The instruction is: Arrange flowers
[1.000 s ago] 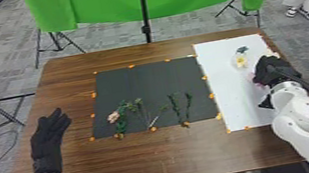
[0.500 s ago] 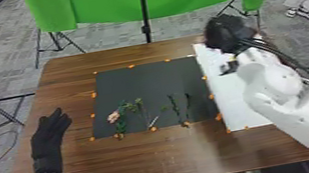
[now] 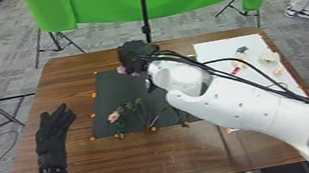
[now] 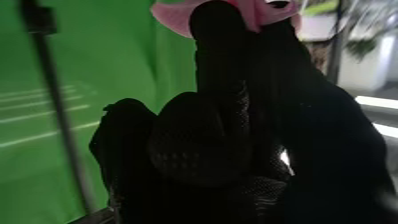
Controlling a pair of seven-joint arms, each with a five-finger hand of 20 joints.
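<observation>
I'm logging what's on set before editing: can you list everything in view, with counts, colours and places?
Table: 1, brown, centre
Mat: 1, dark, on the table
White sheet: 1, white, right of the mat
Orange markers: several, orange, around mat and sheet
Peach flower: 1, peach, mat's near left part
Stems: several, green, near part of mat
Loose blooms: a few, mostly pale, on the sheet
Pink flower: 1, pink, at the right hand's fingertips
Backdrop: 1, green, behind the table
Right hand: 1, black, over the table's far side
Left hand: 1, black, table's left side
</observation>
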